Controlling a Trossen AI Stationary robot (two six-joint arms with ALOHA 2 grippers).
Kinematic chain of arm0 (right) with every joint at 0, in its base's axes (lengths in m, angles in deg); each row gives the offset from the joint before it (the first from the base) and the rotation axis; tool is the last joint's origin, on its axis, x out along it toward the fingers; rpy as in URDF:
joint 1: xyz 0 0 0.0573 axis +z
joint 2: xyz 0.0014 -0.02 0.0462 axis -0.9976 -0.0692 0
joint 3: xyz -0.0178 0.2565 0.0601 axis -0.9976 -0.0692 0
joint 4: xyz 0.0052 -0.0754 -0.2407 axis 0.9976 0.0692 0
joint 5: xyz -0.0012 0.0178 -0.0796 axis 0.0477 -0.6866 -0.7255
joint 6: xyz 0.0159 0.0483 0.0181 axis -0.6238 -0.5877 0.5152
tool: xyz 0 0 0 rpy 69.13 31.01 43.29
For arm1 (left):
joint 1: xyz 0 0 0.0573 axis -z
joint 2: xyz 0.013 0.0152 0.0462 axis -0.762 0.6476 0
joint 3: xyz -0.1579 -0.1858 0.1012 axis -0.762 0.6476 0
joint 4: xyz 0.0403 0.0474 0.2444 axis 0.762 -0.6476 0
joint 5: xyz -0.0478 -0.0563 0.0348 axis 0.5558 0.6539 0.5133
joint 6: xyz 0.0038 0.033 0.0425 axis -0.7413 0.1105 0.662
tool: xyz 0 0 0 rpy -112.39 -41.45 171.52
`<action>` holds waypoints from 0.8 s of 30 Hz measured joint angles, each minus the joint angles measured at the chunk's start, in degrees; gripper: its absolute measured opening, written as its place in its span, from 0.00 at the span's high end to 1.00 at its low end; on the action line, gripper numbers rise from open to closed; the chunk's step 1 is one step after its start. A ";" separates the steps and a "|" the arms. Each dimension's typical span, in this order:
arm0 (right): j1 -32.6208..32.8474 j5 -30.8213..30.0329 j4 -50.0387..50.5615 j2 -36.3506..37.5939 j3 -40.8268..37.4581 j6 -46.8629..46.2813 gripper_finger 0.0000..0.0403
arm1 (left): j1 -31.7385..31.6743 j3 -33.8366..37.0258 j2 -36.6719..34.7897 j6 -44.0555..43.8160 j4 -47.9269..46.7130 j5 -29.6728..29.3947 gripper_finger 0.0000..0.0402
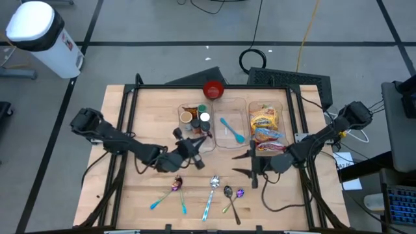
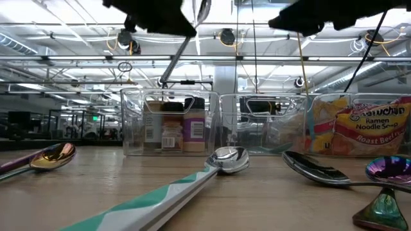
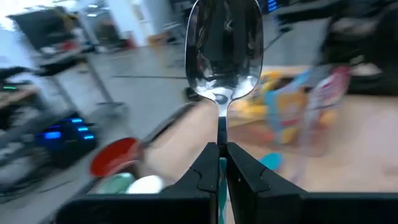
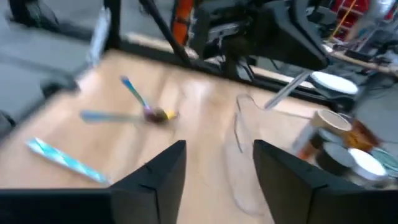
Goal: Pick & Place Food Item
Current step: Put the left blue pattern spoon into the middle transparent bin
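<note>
My left gripper (image 1: 192,144) is over the table's middle, just near of the clear bin of spice jars (image 1: 195,120). It is shut on a silver spoon (image 3: 224,50), whose bowl sticks out past the fingertips. The spoon also shows in the low view (image 2: 176,61), high above the table. My right gripper (image 1: 250,166) is open and empty, near of the bin of ramen packs (image 1: 266,127); its two fingers stand apart in the right wrist view (image 4: 214,174). My left gripper pinches the spoon's handle (image 3: 222,138) between its two fingers, just behind the bowl. The bowl (image 3: 224,50) stands out beyond the fingertips. The spoon is lifted clear of the table and tilted, its handle (image 2: 172,67) slanting down below the gripper.
A middle clear bin (image 1: 231,130) holds a teal spoon. A red bowl (image 1: 213,90) sits at the far edge. Several spoons lie on the near part of the table: a gold one (image 1: 177,185), a silver one with a patterned handle (image 1: 211,195), a purple one (image 1: 239,194).
</note>
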 joint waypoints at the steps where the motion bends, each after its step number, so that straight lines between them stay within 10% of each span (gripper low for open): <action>1: 0.02 -0.99 0.92 -0.04 0.00 0.88 0.52 | -0.41 0.00 0.66 0.54 0.13 -0.84 0.97; 13: -7.28 -15.76 -7.25 0.03 0.00 5.63 0.30 | -3.59 -0.04 3.99 6.73 5.20 0.76 0.97; 24: -20.11 5.03 -11.40 0.02 0.01 -5.79 0.34 | -9.14 -9.10 14.65 14.58 5.16 5.46 0.97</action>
